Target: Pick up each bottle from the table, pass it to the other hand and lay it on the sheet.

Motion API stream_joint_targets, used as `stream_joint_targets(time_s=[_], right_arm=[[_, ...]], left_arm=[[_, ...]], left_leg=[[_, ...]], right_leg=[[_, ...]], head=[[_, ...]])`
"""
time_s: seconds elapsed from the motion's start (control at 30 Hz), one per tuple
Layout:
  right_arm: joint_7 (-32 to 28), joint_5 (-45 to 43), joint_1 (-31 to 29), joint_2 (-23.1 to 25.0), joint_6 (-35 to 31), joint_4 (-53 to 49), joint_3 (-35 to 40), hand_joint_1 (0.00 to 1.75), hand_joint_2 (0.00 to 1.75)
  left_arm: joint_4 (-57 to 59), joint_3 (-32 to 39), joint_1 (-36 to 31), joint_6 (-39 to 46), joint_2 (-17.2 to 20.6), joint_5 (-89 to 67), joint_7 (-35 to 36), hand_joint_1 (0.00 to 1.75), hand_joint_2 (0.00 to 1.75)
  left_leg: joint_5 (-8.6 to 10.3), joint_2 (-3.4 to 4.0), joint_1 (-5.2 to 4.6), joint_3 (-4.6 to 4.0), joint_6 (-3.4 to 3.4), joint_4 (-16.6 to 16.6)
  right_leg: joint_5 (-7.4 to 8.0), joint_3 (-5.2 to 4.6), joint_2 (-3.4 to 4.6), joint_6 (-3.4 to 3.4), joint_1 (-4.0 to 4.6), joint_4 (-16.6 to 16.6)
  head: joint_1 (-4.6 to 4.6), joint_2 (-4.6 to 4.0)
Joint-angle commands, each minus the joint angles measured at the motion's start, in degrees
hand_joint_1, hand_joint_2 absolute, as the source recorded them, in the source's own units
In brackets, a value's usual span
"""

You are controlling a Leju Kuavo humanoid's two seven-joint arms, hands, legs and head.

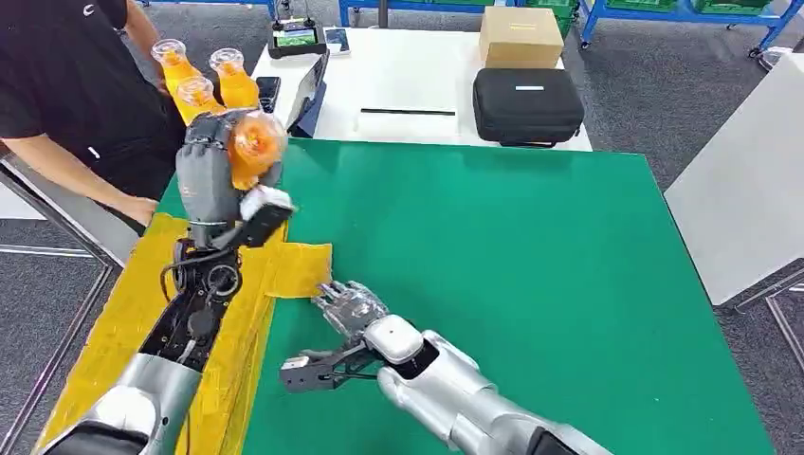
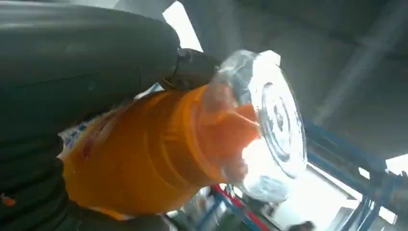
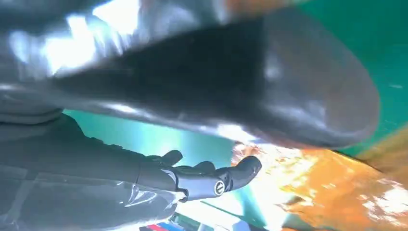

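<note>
The green table point(image 1: 512, 284) takes up most of the head view, and a crumpled yellow sheet point(image 1: 123, 313) lies along its left edge, one corner reaching out over the green. Behind it stands a white table point(image 1: 408, 76) bearing a black zipped case point(image 1: 527, 104), a cardboard box point(image 1: 520, 36), a handheld controller with a lit screen point(image 1: 296, 38) and a tablet point(image 1: 308, 95) propped at the near edge. A person in a black shirt point(image 1: 66, 85) stands at the far left, one hand resting near the sheet's far end.

The left hand point(image 1: 210, 175) is raised above the sheet, its fingers clamped around a bottle of orange drink point(image 1: 254, 144) with the clear top turned toward the camera. In the left wrist view the same bottle point(image 2: 159, 149) lies across the palm; a white label with blue and red print wraps its body, but the writing is too blurred to read. Three more orange bottles point(image 1: 199, 71) stand together at the far left corner of the green table, close to the person.

The right hand point(image 1: 349, 305) hovers low over the green table just beside the sheet's corner, holding nothing, fingers extended and slightly apart. A small round screw marks one dark finger joint in the right wrist view.
</note>
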Motion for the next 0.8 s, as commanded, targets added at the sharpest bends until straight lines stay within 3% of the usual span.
stream_joint_targets(time_s=[0.03, 0.17, 0.27, 0.73, 0.8], right_arm=[[0.57, -2.52, 4.33, -13.13, -6.41, -15.52, -11.98, 0.0, 0.0], [-2.59, -8.74, 13.81, -18.87, -12.08, -40.11, -24.03, 0.0, 0.0], [-6.77, -12.38, 19.66, -21.61, -16.31, -52.48, -28.49, 0.0, 0.0], [-6.77, -12.38, 19.66, -21.61, -16.31, -52.48, -28.49, 0.0, 0.0], [-10.74, -14.81, 22.62, -23.09, -20.77, -57.05, -30.44, 0.0, 0.0]], left_arm=[[0.81, 14.6, 4.07, 0.39, 3.44, -28.34, 3.8, 1.75, 1.75], [-0.66, 8.35, 6.23, 0.39, 8.89, -30.84, 12.14, 1.75, 1.75], [-1.91, 7.38, 8.42, 0.39, 10.62, -30.31, 13.5, 1.75, 1.75], [-1.91, 7.38, 8.42, 0.39, 10.62, -30.31, 13.5, 1.75, 1.75], [-1.61, 7.18, 9.01, 0.39, 11.38, -29.69, 14.05, 1.75, 1.75]], left_leg=[[-0.11, 0.06, 0.02, 0.36, -0.13, -0.11], [-0.13, -0.07, 0.03, 0.17, -0.16, 0.01], [-0.17, -0.2, 0.03, 0.18, -0.18, 0.03], [-0.09, -0.06, 0.01, 0.02, -0.13, 0.0], [-0.11, -0.11, 0.01, 0.07, -0.14, -0.02]], right_leg=[[-0.09, 0.36, -0.03, 0.0, 0.02, -0.14], [-0.15, 0.2, -0.17, -0.03, 0.04, -0.01], [-0.24, 0.24, -0.28, -0.04, 0.04, 0.02], [-0.09, 0.02, -0.15, -0.02, 0.02, -0.03], [-0.12, 0.08, -0.21, -0.02, 0.02, -0.04]], head=[[-0.04, 0.0], [0.0, 0.0], [-0.02, 0.0], [-0.02, 0.0], [-0.04, 0.0]])
